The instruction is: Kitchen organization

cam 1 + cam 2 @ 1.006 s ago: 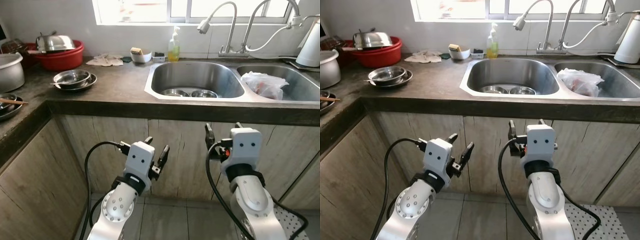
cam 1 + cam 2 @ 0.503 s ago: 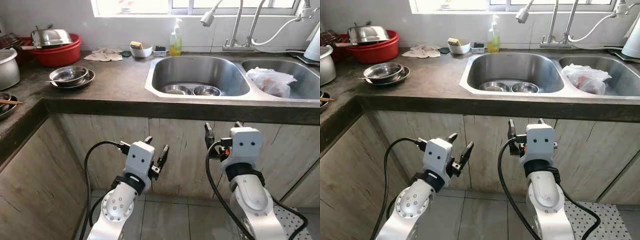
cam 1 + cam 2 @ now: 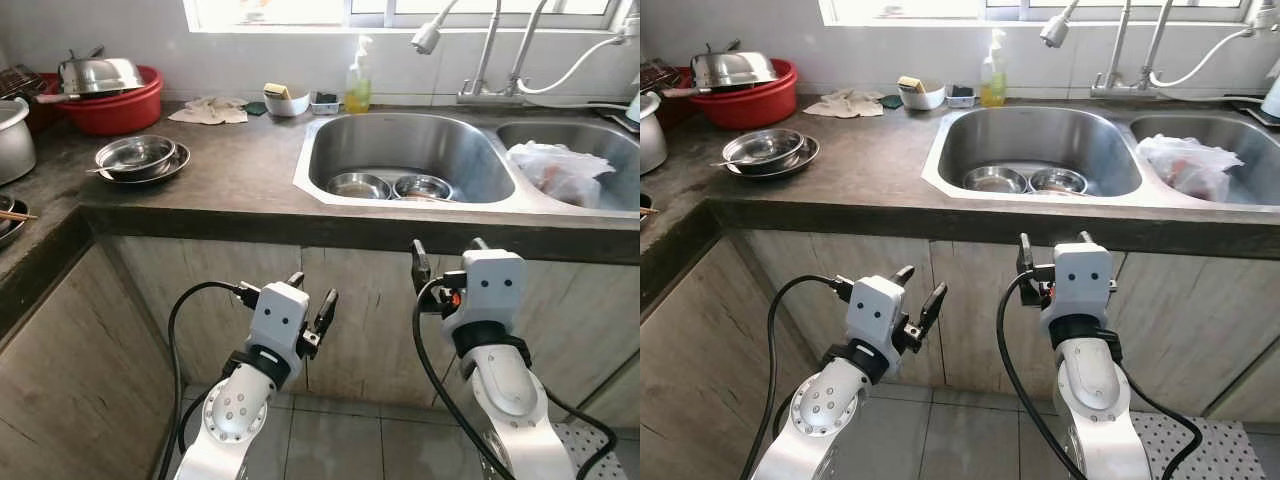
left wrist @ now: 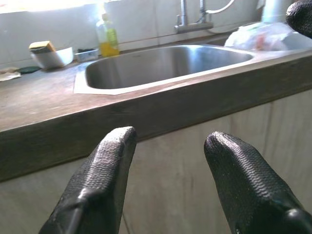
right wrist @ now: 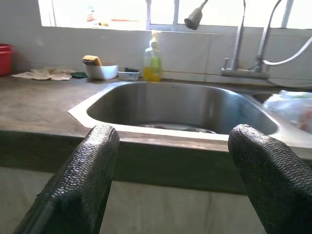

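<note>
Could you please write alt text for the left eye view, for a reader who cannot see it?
Both robot arms are raised before the cabinet fronts below a dark kitchen counter, left gripper and right gripper open and empty. Two steel bowls sit in the left sink basin, a plastic bag in the right basin.

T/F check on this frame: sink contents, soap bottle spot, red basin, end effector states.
1. Two steel bowls sit in the left sink basin. True.
2. The soap bottle stands on the counter's front edge. False: it stands at the back, by the wall under the window.
3. The red basin is empty. False: a steel pot with a lid sits in it.
4. A plastic bag lies in the right sink basin. True.
5. The left end effector grips a bowl. False: it is open, holding nothing, below the counter edge, as is the right end effector.
</note>
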You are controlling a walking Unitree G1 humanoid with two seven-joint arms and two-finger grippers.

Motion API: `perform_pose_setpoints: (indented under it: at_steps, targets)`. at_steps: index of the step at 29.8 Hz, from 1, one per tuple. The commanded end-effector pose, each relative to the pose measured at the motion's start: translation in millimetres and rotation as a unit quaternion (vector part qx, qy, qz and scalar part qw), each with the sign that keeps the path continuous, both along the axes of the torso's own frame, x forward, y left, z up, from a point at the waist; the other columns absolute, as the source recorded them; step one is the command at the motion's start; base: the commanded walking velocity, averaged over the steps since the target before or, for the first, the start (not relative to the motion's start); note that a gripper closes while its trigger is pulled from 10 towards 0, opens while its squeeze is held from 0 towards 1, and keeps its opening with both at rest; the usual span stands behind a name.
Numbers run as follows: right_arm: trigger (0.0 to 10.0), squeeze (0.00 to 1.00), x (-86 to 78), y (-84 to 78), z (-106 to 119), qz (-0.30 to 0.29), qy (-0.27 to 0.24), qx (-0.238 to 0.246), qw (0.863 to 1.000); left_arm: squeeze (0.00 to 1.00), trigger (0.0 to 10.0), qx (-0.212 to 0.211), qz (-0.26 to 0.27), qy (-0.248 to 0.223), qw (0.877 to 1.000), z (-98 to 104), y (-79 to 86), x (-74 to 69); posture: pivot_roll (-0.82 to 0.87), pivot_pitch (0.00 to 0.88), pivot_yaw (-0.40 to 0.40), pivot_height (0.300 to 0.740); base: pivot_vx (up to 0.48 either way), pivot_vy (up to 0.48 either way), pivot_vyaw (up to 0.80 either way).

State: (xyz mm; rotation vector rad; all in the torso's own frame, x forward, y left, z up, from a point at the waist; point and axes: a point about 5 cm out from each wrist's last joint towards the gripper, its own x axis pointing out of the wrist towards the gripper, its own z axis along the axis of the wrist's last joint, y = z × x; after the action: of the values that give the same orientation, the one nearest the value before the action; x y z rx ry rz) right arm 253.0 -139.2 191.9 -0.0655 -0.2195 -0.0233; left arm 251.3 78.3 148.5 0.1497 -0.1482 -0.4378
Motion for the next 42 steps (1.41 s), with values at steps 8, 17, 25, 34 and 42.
perform_pose_setpoints:
  at_steps: [8, 17, 25, 34, 42]
  targets:
    - [10.0, 0.0, 1.9, 1.6, 2.2, 0.003, -0.004, -0.001, 1.0, 0.0, 10.0, 0.003, 0.001, 0.0, 1.0, 0.7, 0.0, 0.6, 0.01, 0.001, -0.004, 0.74, 0.344, 0.0, 0.0]
    - [10.0, 0.0, 2.2, 3.8, 3.8, 0.011, -0.01, -0.016, 1.0, 0.0, 10.0, 0.002, 0.0, 0.001, 1.0, 0.8, -0.6, 0.6, 0.01, 0.0, -0.009, 0.74, 0.344, 0.0, 0.27]
    - [10.0, 0.0, 4.0, 6.1, 5.6, 0.02, -0.014, -0.02, 1.0, 0.0, 10.0, 0.002, 0.001, 0.0, 1.0, 0.9, -0.6, 0.3, 0.01, 0.0, -0.008, 0.74, 0.344, 0.0, 0.8]
    - [10.0, 0.0, 6.2, 5.1, 7.3, 0.021, -0.018, -0.022, 0.999, 0.0, 10.0, 0.003, 0.0, 0.0, 1.0, 0.4, -0.3, 0.7, 0.01, 0.0, -0.007, 0.74, 0.342, 0.0, 0.8]
    - [10.0, 0.0, 8.5, 5.8, 9.1, 0.029, -0.02, -0.014, 0.999, 0.0, 10.0, 0.004, -0.001, 0.0, 1.0, 0.2, -0.1, 1.5, 0.01, 0.0, -0.006, 0.74, 0.343, 0.0, 0.3]
